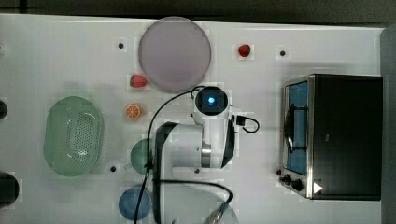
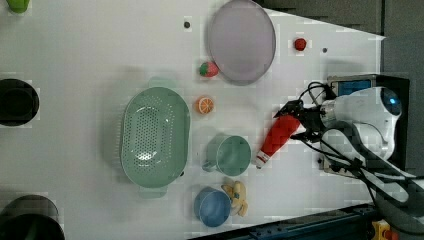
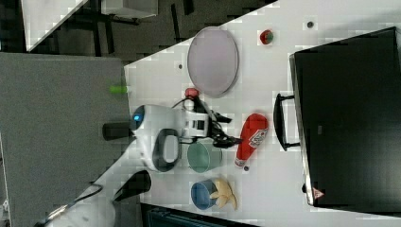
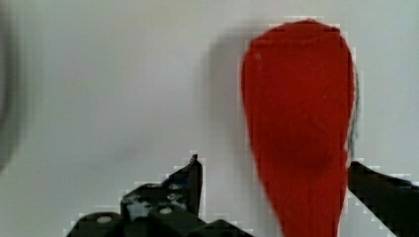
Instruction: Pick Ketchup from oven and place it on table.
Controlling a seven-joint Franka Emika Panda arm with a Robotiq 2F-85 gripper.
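The ketchup lies flat on the white surface between the oven and the green cup, its white-and-red label facing the oven but with writing too small to read, its white cap toward six o'clock in the right view. The hand sits at the bottle's broad end with its fingers spread wide on either side of the red body, gripping nothing. From the bottle in the left view, an orange slice lies at nine o'clock, a green strainer beyond it, and a blue cup with a banana at seven o'clock.
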